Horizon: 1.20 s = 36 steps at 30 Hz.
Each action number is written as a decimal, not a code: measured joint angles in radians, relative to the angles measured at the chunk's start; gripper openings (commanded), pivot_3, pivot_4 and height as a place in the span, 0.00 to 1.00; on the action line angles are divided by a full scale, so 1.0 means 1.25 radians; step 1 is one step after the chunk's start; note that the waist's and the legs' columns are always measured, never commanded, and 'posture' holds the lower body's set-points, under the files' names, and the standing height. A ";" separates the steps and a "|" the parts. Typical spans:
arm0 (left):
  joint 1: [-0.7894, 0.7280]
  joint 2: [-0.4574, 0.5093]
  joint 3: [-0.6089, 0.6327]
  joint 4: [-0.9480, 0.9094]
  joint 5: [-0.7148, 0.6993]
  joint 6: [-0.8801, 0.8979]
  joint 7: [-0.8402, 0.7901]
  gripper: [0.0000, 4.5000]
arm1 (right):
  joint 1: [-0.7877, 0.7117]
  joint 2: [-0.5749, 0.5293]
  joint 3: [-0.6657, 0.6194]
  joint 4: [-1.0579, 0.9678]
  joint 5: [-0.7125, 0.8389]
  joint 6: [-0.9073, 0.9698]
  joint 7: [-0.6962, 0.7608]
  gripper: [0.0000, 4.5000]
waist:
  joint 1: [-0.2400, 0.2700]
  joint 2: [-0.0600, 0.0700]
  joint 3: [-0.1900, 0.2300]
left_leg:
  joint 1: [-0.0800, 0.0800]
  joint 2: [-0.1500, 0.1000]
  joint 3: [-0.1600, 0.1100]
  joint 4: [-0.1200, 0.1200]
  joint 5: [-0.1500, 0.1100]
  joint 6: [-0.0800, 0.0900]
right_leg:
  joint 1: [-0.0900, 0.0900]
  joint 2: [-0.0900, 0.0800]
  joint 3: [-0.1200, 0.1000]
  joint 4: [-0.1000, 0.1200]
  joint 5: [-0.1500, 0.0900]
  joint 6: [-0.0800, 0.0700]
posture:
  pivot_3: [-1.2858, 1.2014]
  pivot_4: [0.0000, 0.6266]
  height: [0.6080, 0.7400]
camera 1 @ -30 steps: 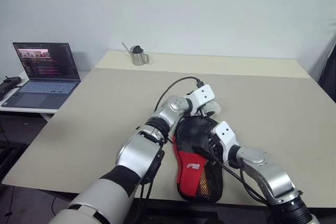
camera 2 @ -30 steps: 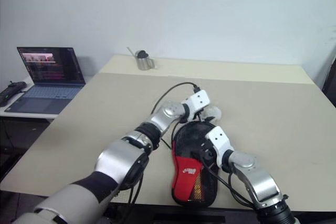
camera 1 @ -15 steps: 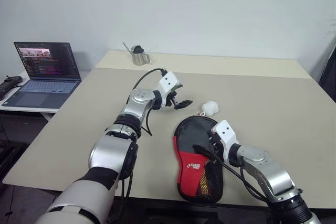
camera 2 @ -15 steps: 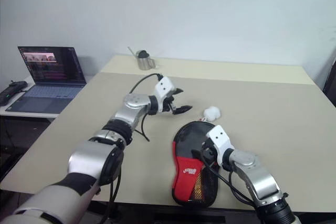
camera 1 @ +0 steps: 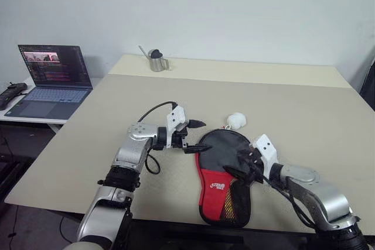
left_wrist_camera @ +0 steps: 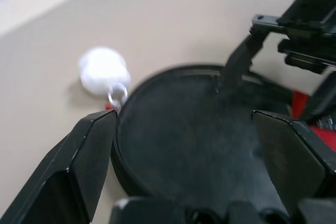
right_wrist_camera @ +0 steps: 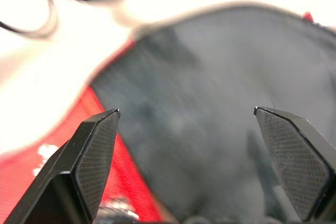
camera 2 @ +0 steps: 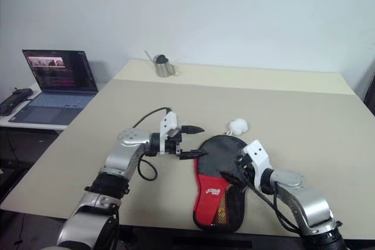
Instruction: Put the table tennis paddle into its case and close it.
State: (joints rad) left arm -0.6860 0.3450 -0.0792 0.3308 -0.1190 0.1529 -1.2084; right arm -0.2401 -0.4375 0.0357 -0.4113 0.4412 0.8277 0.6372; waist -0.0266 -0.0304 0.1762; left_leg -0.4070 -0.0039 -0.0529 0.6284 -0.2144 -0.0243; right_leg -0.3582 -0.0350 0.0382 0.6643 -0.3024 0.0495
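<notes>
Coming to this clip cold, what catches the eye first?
The red-and-black case lying closed at the table's near edge, with both arms over it: the left gripper at its left rim and the right gripper above its middle, both with jaws open. Just beyond the case sits a small white ball.

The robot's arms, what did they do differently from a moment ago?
The left gripper pulled back from the far end of the case, swung out to the left, and now hangs open beside the case's left edge. The right gripper lifted a little over the case, open too. Neither holds anything. The case, the white ball, the metal cup and the laptop stayed where they were.
</notes>
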 measured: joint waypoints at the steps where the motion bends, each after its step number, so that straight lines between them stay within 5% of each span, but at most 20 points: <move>1: 0.007 -0.002 -0.002 -0.012 -0.003 0.008 0.004 0.99 | -0.015 0.001 -0.017 -0.012 0.020 0.006 0.002 1.00 | -0.001 0.001 0.000 | 0.000 0.000 0.000 0.000 0.000 0.000 | 0.000 0.000 0.000 0.000 0.000 0.000 | 0.52 0.24 1.00; 8: 0.042 -0.009 -0.059 -0.058 -0.014 0.024 0.020 0.99 | -0.091 -0.049 -0.102 -0.030 0.113 0.053 0.012 1.00 | -0.001 0.001 0.001 | -0.003 -0.001 0.001 0.000 0.000 0.000 | -0.004 0.001 0.000 0.000 0.000 0.000 | 0.52 0.24 1.00; 19: 0.068 -0.039 -0.137 0.033 0.043 -0.071 0.090 0.99 | -0.233 -0.077 -0.086 0.202 0.024 0.008 -0.030 1.00 | -0.005 0.002 0.001 | -0.008 -0.001 0.004 0.000 0.000 0.000 | -0.012 0.001 0.001 0.003 0.000 0.000 | 0.52 0.24 1.00; 36: 0.108 -0.040 -0.155 -0.013 0.043 -0.061 0.121 0.99 | -0.617 0.106 0.004 1.038 -0.220 -0.409 -0.075 1.00 | -0.004 0.004 0.002 | -0.008 -0.002 0.005 0.001 0.000 0.000 | -0.014 0.001 0.002 0.009 0.000 0.000 | 0.52 0.24 1.00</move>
State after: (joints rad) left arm -0.5506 0.2948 -0.2734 0.3149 -0.0646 0.0763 -1.0569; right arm -1.0109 -0.3045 0.0410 0.8863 0.1657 0.3169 0.5429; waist -0.0313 -0.0260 0.1791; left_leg -0.4169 -0.0063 -0.0461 0.6303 -0.2138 -0.0240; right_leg -0.3755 -0.0340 0.0410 0.6752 -0.3028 0.0490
